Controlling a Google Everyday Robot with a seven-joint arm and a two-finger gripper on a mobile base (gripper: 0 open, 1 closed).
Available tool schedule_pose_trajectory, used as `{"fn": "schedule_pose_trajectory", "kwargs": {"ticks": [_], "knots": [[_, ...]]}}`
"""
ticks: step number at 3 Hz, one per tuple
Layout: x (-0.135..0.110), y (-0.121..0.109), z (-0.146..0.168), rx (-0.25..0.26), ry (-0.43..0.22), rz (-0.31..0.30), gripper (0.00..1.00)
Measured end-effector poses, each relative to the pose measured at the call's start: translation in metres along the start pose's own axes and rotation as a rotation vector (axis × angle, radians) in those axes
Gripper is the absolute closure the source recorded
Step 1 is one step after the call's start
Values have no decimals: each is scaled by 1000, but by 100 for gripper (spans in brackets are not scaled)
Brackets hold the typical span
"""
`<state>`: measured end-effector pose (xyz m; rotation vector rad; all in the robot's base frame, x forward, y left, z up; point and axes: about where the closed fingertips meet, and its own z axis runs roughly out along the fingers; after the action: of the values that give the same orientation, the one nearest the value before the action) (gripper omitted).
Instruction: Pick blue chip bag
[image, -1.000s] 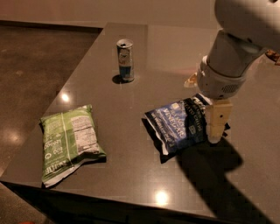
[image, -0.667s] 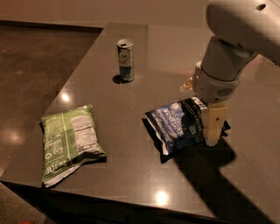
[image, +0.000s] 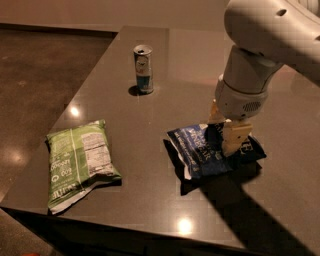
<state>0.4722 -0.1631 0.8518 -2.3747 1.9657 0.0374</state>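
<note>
The blue chip bag (image: 196, 150) lies flat on the dark table (image: 150, 195), right of centre, dark navy with white lettering. My gripper (image: 223, 136) hangs from the white arm straight down onto the bag's right half. Its tan fingers (image: 235, 138) stand apart, one on the near side and one on the far side, with part of the bag between them. The bag rests on the table and its right part is hidden behind the gripper.
A light green chip bag (image: 77, 162) lies near the table's front left edge. A blue-and-silver drink can (image: 143, 69) stands upright at the back centre. The table's front edge runs close below both bags.
The arm has shifted a little left and lower, bringing the gripper further over the blue bag. The blue bag has shifted a little; the green bag and the can have not moved.
</note>
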Motion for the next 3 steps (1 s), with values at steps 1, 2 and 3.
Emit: {"fn": "schedule_pose_trajectory", "kwargs": {"ticks": [1,2,3], "knots": [[-3,0,-16,17,-10,-6,72],[-7,0,-41,55,-25,4,95],[-9,-3,-68,94,-50,26,100]]}}
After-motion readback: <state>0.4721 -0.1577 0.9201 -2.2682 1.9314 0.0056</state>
